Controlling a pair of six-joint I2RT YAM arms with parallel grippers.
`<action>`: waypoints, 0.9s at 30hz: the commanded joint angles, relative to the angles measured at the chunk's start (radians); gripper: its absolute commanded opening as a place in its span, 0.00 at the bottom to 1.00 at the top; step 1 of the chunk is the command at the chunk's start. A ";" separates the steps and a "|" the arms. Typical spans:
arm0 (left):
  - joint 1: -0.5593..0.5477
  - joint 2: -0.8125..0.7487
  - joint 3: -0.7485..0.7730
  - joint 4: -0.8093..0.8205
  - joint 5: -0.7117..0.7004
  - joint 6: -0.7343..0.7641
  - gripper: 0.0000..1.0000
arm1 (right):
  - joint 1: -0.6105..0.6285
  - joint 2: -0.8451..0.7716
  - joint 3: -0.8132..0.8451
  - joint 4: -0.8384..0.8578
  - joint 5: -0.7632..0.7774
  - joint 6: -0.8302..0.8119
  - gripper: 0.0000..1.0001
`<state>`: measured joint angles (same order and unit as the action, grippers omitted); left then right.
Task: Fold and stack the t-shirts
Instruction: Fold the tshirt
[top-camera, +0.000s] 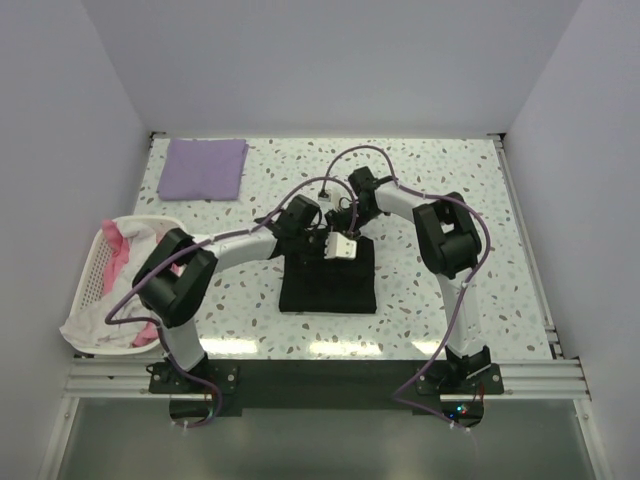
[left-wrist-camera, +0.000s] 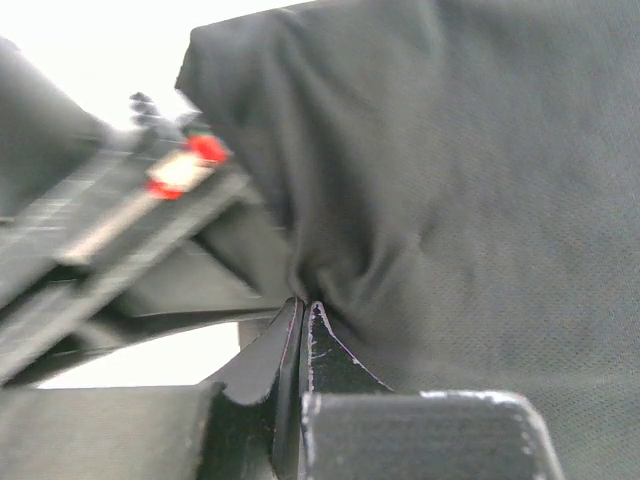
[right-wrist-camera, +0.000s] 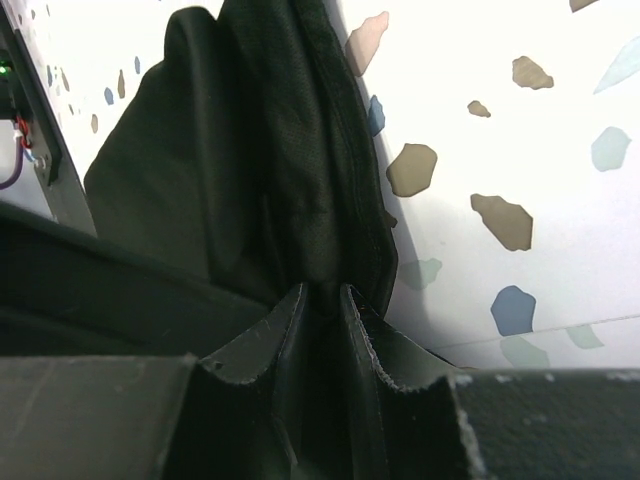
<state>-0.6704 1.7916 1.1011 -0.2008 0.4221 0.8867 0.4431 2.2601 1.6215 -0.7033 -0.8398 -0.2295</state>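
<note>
The black t-shirt (top-camera: 328, 290) lies folded into a dark rectangle in the middle of the speckled table (top-camera: 450, 170), just ahead of the two arm bases. Its edge at 12 o'clock is bunched up where both claws meet it. The left gripper (left-wrist-camera: 303, 310) has its fingers pressed tight together with a pucker of the black cloth nipped at their tips. The right gripper (right-wrist-camera: 320, 292) stands a little apart at the jaws, with a thick fold and hem of the same shirt loose between them and the table showing just beside it.

From the black shirt, the lavender t-shirt (top-camera: 203, 167) sits toward 10 o'clock, well apart, flat and square near the far left corner. At 9 o'clock, at the table's left edge, is the white lattice basket (top-camera: 92, 265), with white cloth (top-camera: 100, 325) spilling over its near rim and some pink cloth (top-camera: 122, 252) inside.
</note>
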 joint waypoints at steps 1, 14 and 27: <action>-0.021 0.002 -0.058 0.043 0.020 0.037 0.00 | 0.012 0.044 -0.037 -0.021 0.076 -0.037 0.24; -0.150 -0.152 -0.254 -0.022 0.096 -0.034 0.00 | 0.075 -0.122 -0.232 -0.051 0.057 -0.034 0.32; -0.259 -0.241 -0.339 0.043 -0.016 -0.028 0.00 | 0.045 0.071 0.213 -0.683 0.044 -0.433 0.27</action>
<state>-0.9241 1.5784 0.7784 -0.1970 0.4427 0.8642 0.4850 2.2620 1.7760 -1.1660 -0.7830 -0.5297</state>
